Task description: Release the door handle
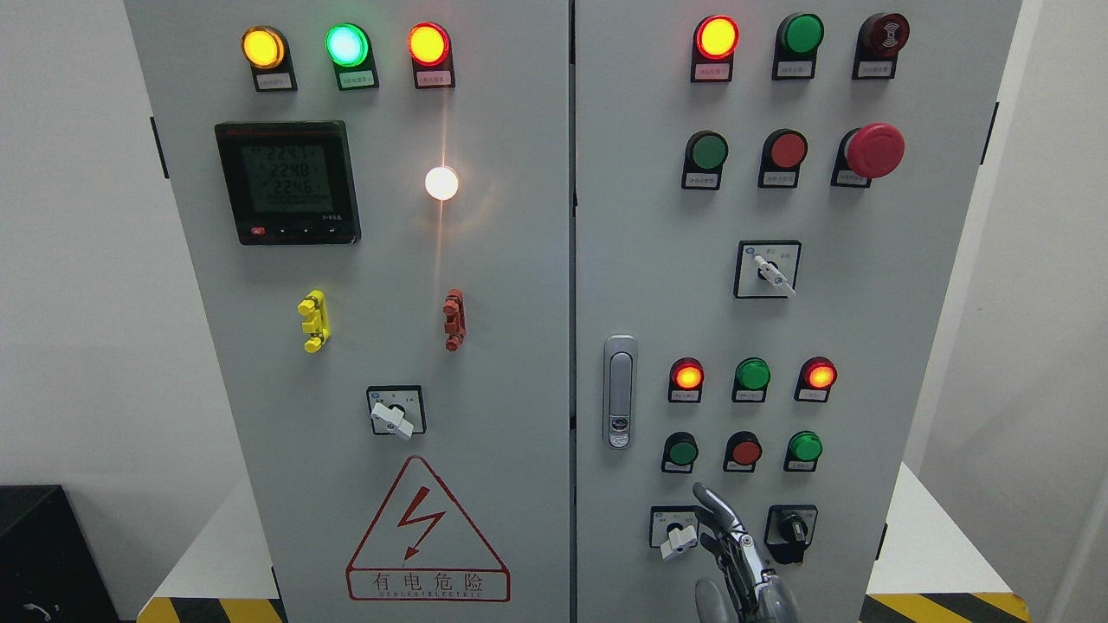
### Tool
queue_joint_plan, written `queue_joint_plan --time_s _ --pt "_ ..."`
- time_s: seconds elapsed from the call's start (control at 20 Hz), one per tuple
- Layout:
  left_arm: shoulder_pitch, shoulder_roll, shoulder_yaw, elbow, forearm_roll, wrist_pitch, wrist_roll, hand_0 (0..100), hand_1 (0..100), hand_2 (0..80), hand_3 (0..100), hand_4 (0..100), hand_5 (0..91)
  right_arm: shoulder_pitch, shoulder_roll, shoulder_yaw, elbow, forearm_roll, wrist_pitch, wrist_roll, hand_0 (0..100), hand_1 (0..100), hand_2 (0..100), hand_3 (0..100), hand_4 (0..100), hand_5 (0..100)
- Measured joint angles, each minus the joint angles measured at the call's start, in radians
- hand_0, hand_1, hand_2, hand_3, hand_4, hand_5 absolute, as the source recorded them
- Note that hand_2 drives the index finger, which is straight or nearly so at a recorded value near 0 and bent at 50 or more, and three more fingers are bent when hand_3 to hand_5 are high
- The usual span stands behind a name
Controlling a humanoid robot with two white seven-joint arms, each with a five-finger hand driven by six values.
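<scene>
Grey cabinet, white walls; right robot hand released, fingers relaxed, below and apart from door handle.

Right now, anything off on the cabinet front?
Nothing stands out. Both doors look shut and flush, and the door handle lies flat in its recess. The right hand is below it, clear of the handle, fingers relaxed, holding nothing. The bright spot on the left door looks like glare or a lit lamp.
</scene>
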Motion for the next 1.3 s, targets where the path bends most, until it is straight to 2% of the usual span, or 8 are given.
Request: queue_joint_plan --time_s 0.25,0.4,0.65,1.3 --pt "0.0 0.0 0.0 0.0 0.0 0.0 0.0 12 56 0.0 0 0 0.0 -0.028 0.0 0.002 -0.001 0.185 0.0 -0.068 35 36 0 88 93 96" --pt "0.0 0.0 0.0 0.0 0.0 0.0 0.0 12 56 0.0 0 0 0.0 -0.036 0.0 0.009 0.002 0.314 0.002 -0.093 38 36 0 97 100 100" --pt "0.0 0.0 0.0 0.0 0.0 0.0 0.0 12 56 0.0 0 0 0.0 -0.046 0.0 0.019 0.015 0.5 -0.006 -0.114 38 34 2 100 100 100" --pt "0.0 0.0 0.0 0.0 0.0 0.0 0.0 12 56 0.0 0 0 0.0 -0.135 -0.002 0.03 0.076 0.867 -0.027 -0.163 38 30 4 100 100 100"
